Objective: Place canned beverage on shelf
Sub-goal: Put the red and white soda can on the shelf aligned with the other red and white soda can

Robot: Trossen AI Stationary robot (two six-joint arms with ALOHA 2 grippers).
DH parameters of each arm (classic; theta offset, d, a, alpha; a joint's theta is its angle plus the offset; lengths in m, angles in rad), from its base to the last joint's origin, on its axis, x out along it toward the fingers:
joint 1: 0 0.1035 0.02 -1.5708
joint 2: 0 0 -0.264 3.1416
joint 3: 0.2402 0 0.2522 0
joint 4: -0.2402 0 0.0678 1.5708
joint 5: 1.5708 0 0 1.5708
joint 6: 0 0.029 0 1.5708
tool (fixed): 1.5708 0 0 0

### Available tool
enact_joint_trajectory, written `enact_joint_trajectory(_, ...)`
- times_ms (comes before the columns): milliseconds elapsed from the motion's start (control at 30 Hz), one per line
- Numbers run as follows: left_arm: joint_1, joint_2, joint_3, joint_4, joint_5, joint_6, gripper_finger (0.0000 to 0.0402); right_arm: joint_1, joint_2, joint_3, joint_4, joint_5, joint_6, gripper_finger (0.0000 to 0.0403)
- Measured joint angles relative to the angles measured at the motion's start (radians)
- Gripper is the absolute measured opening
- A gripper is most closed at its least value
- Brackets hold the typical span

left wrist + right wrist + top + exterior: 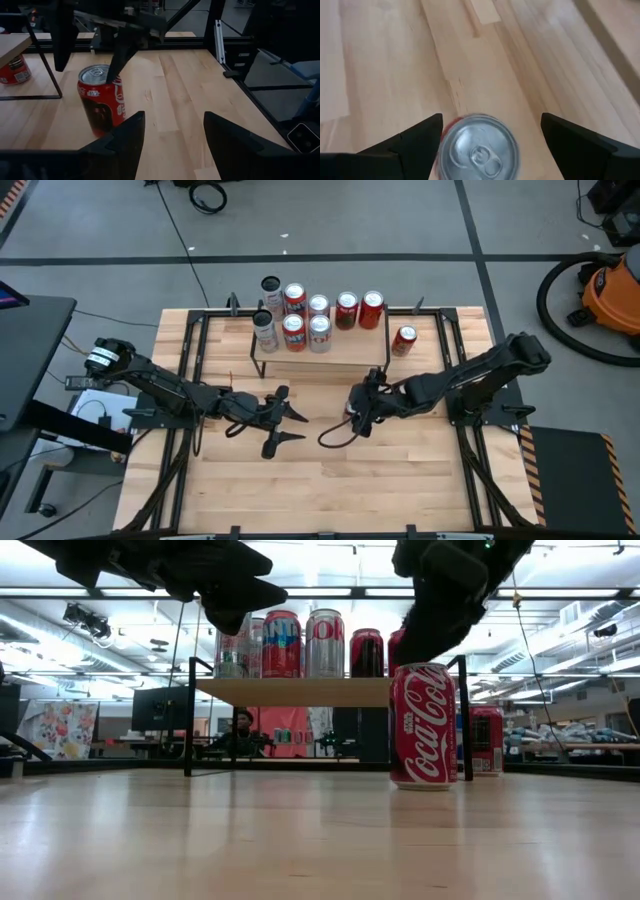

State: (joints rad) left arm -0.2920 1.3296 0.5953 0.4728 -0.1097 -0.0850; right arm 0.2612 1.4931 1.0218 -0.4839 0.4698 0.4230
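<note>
The right gripper [487, 150] hangs directly over a red Coca-Cola can with a silver pull-tab top [422, 725], its dark fingers spread wide to either side of the rim and not yet touching it. That can stands upright on the pale wooden tabletop [400, 480], in front of the low light-wood shelf on thin black legs [350, 358], near its right-hand end. The shelf already carries a cluster of upright cans [300, 315], mostly toward its left and back; the front right part of the board looks bare. Another red can [404, 340] stands on the table just beside the shelf's right end.

The left gripper [282, 418] waits over the table to the left, jaws apart and empty.

To do this well, I reckon the right arm should come straight down so the fingers bracket the can's middle evenly, then close squarely. An off-centre pinch could tip it. The lift must clear the board's front edge before going to that bare spot.
</note>
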Motion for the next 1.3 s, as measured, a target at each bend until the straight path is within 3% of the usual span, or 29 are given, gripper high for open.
enact_joint_trajectory(633, 0.000, 0.000, 0.000, 0.002, 0.000, -0.001, 0.0213, -0.003, 0.075, 0.001, -0.042, -0.074, 0.061, 0.0347)
enact_joint_trajectory(800, 0.000, 0.000, 0.000, 0.002, 0.000, 0.000, 0.0213, -0.015, 0.071, 0.001, -0.035, -0.132, -0.074, 0.0347)
enact_joint_trajectory(967, 0.000, 0.000, 0.000, 0.003, 0.000, 0.000, 0.0213, -0.034, 0.066, 0.005, -0.039, -0.298, -0.400, 0.0348)
enact_joint_trajectory(1067, 0.000, 0.000, 0.000, 0.002, 0.000, -0.001, 0.0213, -0.049, 0.065, 0.006, -0.041, -0.339, -0.543, 0.0348)
enact_joint_trajectory(1300, 0.000, 0.000, 0.000, 0.002, 0.000, -0.001, 0.0213, -0.083, 0.070, 0.052, -0.133, -0.339, -0.562, 0.0354)
